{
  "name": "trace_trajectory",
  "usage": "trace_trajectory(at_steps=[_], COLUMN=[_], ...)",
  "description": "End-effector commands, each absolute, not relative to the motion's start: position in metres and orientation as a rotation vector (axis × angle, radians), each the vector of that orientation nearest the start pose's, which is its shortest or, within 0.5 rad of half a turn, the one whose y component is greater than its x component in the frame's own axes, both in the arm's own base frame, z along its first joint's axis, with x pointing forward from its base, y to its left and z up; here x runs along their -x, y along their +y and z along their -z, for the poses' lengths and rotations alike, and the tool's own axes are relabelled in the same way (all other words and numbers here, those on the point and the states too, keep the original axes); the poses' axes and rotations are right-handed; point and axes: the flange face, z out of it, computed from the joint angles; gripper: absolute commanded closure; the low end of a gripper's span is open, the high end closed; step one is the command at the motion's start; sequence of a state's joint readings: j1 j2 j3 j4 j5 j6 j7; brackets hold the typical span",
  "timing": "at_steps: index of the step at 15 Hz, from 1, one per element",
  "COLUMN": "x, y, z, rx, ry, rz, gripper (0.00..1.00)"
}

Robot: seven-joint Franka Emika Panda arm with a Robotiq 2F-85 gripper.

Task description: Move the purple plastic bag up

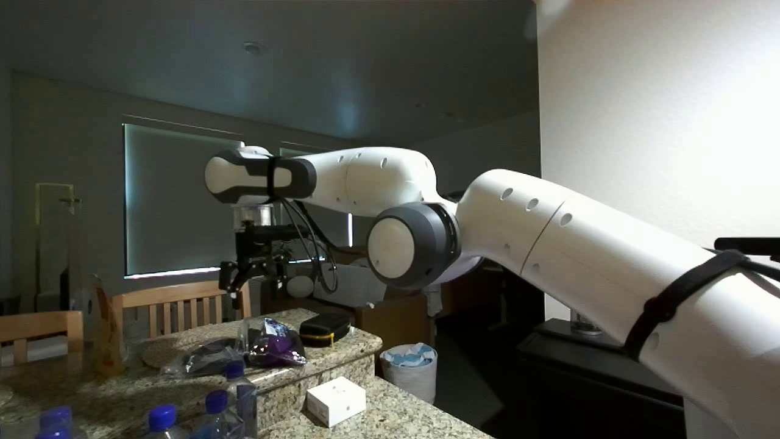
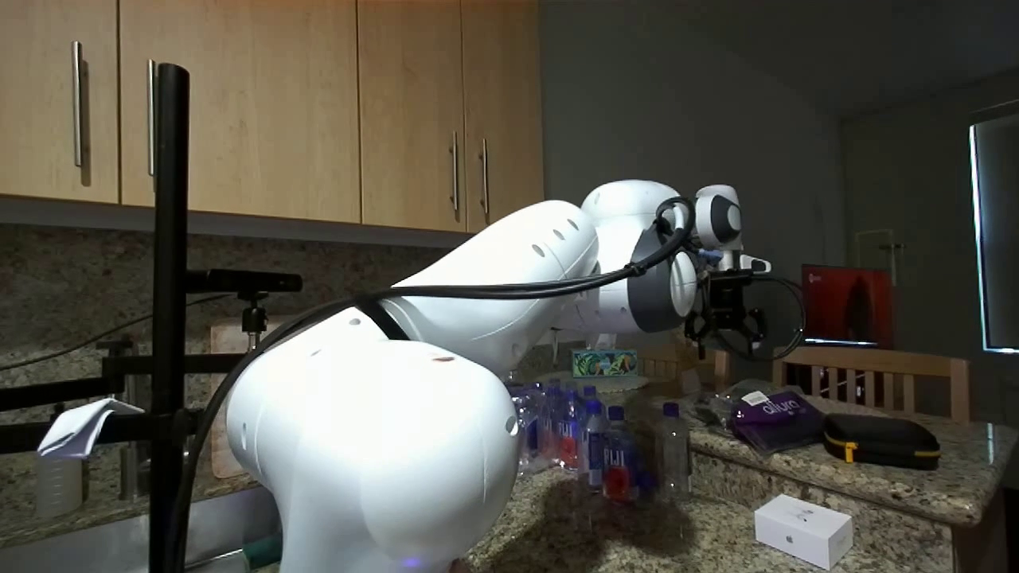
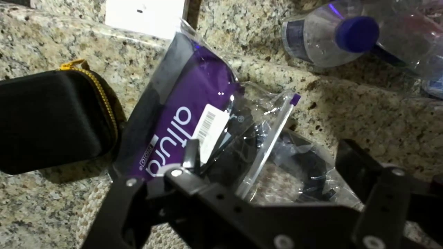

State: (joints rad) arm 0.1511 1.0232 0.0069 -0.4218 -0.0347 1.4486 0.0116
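The purple plastic bag (image 3: pixel 204 81), glossy and marked with white lettering and a barcode label, lies on the raised granite counter (image 1: pixel 323 361). It shows in both exterior views, as a purple bag (image 1: pixel 280 346) and a lettered purple bag (image 2: pixel 776 415). High above the counter hangs my gripper (image 1: pixel 253 283), pointing down, apart from the bag. In the wrist view the gripper (image 3: pixel 271 152) is open, its fingers wide apart with nothing held. One finger covers part of the purple bag's lower edge there. Between the fingers, farther down, lies a clear zip bag (image 3: pixel 308 162) with dark contents.
A black case (image 3: pixel 52 117) with a yellow zipper sits beside the purple bag. On the lower counter stand a white box (image 2: pixel 802 532) and several clear bottles (image 2: pixel 617 458) with blue caps. A step edge (image 2: pixel 820 489) separates the counter levels. Wooden chairs (image 1: pixel 183 302) stand behind.
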Motion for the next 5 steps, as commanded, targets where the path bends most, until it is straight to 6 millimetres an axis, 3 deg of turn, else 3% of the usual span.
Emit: trace_trajectory(at_steps=[1,5], x=[-0.7633,-0.7640], y=[0.1146,0.1137], z=[-0.4499,-0.4469], rx=[3.162,3.162], ry=[-0.221,-0.219], rz=[0.009,0.003], gripper=[0.00,0.00])
